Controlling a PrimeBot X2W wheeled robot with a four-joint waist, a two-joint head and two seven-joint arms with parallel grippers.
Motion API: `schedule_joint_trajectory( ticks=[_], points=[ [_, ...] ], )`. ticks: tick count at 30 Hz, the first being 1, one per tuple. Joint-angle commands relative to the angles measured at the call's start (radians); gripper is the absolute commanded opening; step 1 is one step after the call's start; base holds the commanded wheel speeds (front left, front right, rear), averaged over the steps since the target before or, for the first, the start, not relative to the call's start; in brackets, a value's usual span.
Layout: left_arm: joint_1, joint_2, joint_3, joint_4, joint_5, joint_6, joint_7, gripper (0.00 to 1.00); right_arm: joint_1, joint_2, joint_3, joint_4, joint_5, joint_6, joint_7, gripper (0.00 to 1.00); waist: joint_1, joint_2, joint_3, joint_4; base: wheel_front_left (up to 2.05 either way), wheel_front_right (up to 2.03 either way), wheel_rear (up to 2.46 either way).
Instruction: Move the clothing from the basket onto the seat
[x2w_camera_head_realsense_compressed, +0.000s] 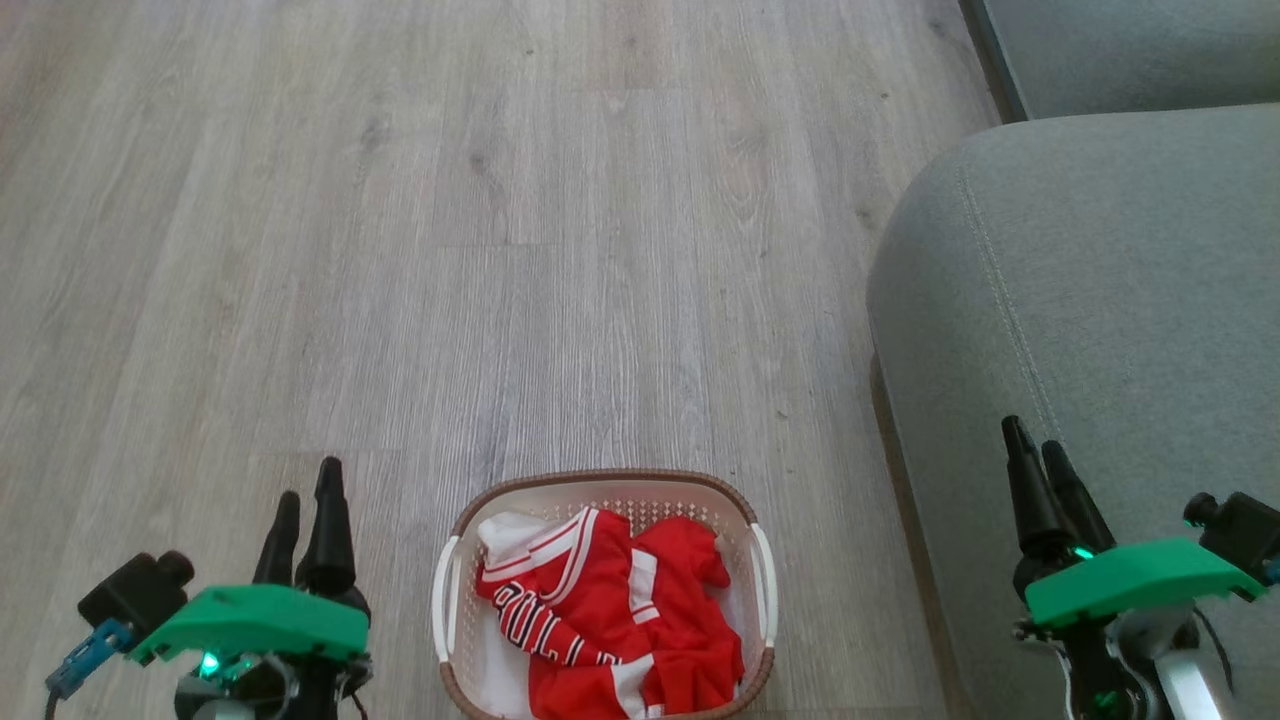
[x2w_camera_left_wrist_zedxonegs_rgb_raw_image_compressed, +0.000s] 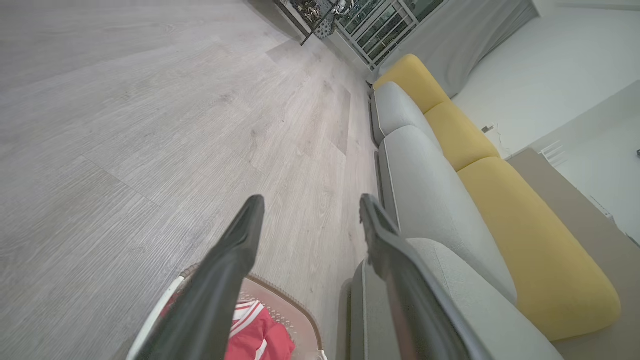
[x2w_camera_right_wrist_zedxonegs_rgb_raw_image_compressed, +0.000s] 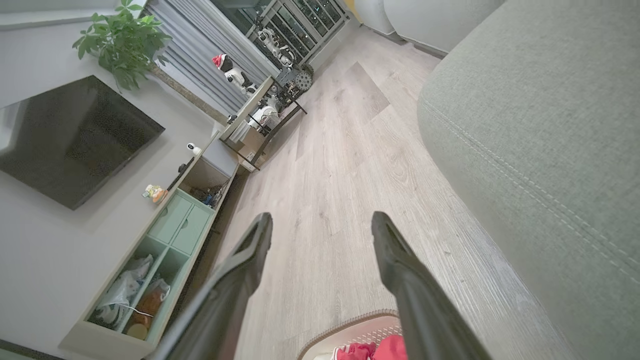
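Clothing (x2w_camera_head_realsense_compressed: 620, 620), red with white trim and dark lettering, lies heaped inside the basket at 6 o'clock in the head view. Pale wood-look floor (x2w_camera_head_realsense_compressed: 400, 250) spreads from 9 to 12 o'clock. The grey-green seat (x2w_camera_head_realsense_compressed: 1100, 300) takes up 3 o'clock, well apart from the basket (x2w_camera_head_realsense_compressed: 455, 600), which stands on the floor. The left tool (x2w_camera_head_realsense_compressed: 309, 480) hangs at 8 o'clock beside the basket, and the right tool (x2w_camera_head_realsense_compressed: 1031, 433) at 4 o'clock over the seat. Both are released, fingers spread, gripping nothing.

jersey (x2w_camera_head_realsense_compressed: 556, 606): dark lettering, crumpled, letters only partly legible.
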Motion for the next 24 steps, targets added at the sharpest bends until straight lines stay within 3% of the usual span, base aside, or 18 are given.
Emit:
schedule_joint_trajectory(
  ticks=[1,24],
  points=[
    [-0.026,0.015,0.008,-0.041,0.029,0.003,-0.014,1.00,-0.050,-0.025,0.015,-0.044,-0.029,0.000,-0.012,1.00,0.0000,-0.0001,0.000,0.001,0.00,0.00,0.00],
    [-0.013,0.017,-0.026,-0.093,0.317,0.045,-0.085,1.00,-0.061,-0.047,0.055,-0.074,-0.308,0.000,-0.083,1.00,0.0000,-0.0001,0.001,0.004,0.00,0.00,0.00]
  ],
)
